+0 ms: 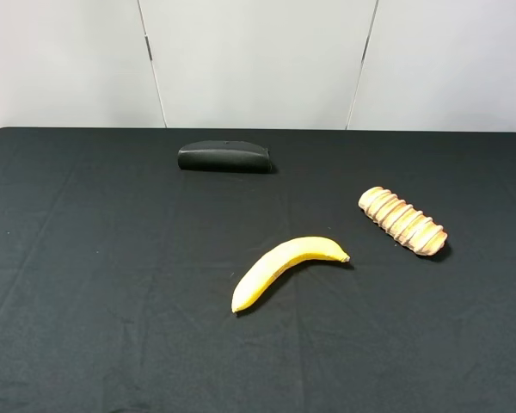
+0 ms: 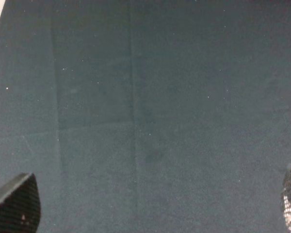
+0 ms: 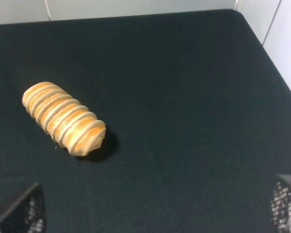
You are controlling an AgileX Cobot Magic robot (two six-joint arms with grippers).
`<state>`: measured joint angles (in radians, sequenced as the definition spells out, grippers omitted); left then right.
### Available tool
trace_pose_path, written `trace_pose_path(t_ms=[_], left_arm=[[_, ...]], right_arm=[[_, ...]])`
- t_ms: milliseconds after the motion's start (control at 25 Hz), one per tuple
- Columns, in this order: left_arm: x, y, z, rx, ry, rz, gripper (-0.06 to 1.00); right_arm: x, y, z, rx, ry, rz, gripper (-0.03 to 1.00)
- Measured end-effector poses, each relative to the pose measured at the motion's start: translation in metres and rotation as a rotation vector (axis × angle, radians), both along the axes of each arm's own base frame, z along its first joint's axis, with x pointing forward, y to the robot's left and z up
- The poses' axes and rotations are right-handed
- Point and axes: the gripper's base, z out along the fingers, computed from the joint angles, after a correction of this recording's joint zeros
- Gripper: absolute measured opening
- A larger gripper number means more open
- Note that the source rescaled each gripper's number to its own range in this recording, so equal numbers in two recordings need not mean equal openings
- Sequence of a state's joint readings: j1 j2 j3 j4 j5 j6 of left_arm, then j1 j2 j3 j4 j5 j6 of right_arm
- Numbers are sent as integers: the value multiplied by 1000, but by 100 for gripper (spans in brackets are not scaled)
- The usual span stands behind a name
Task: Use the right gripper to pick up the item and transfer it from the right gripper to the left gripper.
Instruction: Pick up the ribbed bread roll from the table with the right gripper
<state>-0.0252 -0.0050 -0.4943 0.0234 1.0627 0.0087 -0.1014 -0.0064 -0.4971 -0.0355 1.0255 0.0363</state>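
Observation:
The item, a tan ridged loaf [image 1: 402, 221], lies on the black tablecloth at the right, set diagonally. It also shows in the right wrist view [image 3: 64, 118], ahead of my right gripper [image 3: 153, 208] and off to one side. That gripper is open and empty, with its two fingertips [image 3: 20, 209] wide apart at the frame's corners. My left gripper [image 2: 154, 203] is open and empty over bare cloth, with only its fingertips [image 2: 17, 204] showing. Neither arm shows in the exterior high view.
A yellow banana [image 1: 285, 267] lies near the middle of the table [image 1: 86, 258]. A black oblong case [image 1: 224, 157] lies at the back centre. The table's right edge and far corner [image 3: 240, 14] show in the right wrist view, with white wall panels behind.

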Motion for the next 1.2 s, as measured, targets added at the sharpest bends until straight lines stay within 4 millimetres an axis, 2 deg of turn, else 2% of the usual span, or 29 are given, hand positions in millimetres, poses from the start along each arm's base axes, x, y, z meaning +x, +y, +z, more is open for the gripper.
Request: trace_pose_path(t_ms=[760,880,1000,1200], left_arm=[[0,0,0,0,0,0,98],[0,0,0,0,0,0,98],[0,0,0,0,0,0,98],[0,0,0,0,0,0,98]], right_arm=[[0,-1,0,-7,1,-4,100],[-1,-1,5,-7,-6,-4,100],[8,-1,16,-27,36,6,100],[40,-5,36,-135,182,78,100]])
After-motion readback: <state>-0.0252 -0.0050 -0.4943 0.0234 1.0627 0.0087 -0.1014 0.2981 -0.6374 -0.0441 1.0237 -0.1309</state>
